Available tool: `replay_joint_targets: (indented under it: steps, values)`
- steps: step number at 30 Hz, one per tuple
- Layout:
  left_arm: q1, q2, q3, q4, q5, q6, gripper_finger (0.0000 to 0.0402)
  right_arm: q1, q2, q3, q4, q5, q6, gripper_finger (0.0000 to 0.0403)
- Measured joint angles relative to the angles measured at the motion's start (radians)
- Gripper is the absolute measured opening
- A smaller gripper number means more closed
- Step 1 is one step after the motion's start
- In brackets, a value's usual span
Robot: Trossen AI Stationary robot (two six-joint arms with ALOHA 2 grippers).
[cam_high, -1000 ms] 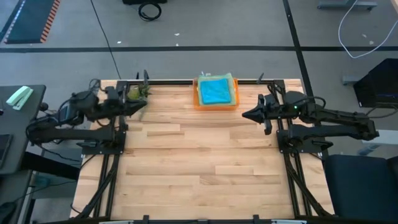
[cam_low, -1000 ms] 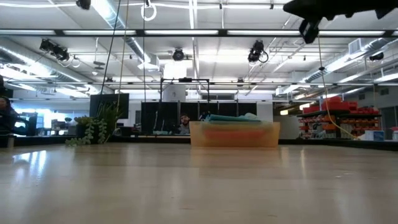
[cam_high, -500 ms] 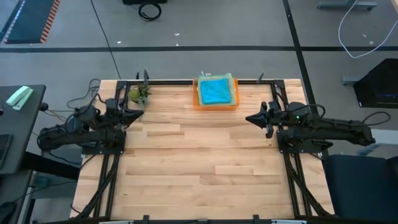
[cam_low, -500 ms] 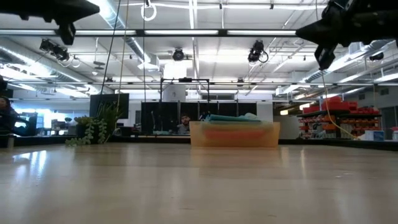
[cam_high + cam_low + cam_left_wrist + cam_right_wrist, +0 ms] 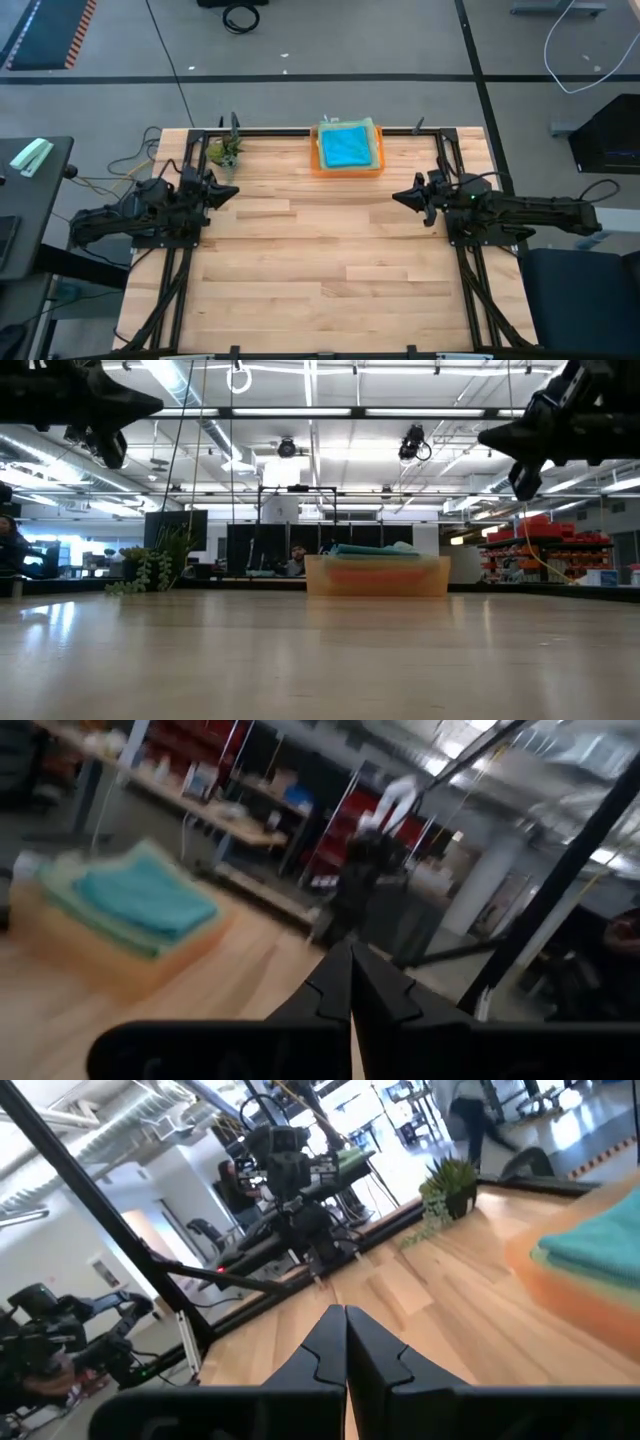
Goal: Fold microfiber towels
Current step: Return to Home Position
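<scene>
Both arms sit raised and tucked, left claw [image 5: 230, 192] and right claw [image 5: 398, 196] closed, tips facing each other.

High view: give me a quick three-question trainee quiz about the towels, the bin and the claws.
1. True or false: a teal towel tops the stack in the orange bin.
2. The left claw and right claw are: A both shut and empty; B holding towels; C open over the bin.
3. Fill in: left of the bin stands a small green ___.
Key: 1 true; 2 A; 3 plant.
</scene>
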Motion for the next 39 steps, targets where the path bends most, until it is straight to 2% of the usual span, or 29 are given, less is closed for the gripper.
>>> replay_joint_targets:
  steps: [3,6,19,21,25,27,33,39]
  values:
    - [0.0,0.001,-0.003,-0.088,0.0,-0.007,0.0006,0.0,0.0,-0.011,-0.002,-0.003,0.011,0.0005]
    - [0.0,0.001,-0.003,-0.109,0.001,-0.027,0.0005,0.0,0.0,-0.012,-0.001,0.006,0.007,0.0005]
    - [0.0,0.004,-0.003,-0.123,0.014,0.103,0.0012,0.0,0.0,-0.012,-0.016,0.188,-0.019,0.0005]
    - [0.0,0.004,-0.002,-0.143,0.014,0.114,0.0011,-0.003,0.0,-0.012,-0.052,0.203,-0.075,0.0005]
    - [0.0,0.004,-0.002,-0.219,0.014,0.158,0.0005,0.001,0.001,-0.012,-0.132,0.109,-0.27,0.0009]
    - [0.0,0.004,-0.002,-0.265,0.014,0.158,0.0008,0.0,0.002,-0.012,-0.15,0.101,-0.324,0.0011]
    - [0.001,0.004,-0.002,-0.308,0.009,0.134,0.0047,-0.001,0.005,-0.012,-0.16,0.116,-0.319,0.0012]
    - [0.001,0.004,-0.002,-0.305,0.009,0.132,0.0064,-0.001,0.006,-0.012,-0.162,0.117,-0.304,0.0013]
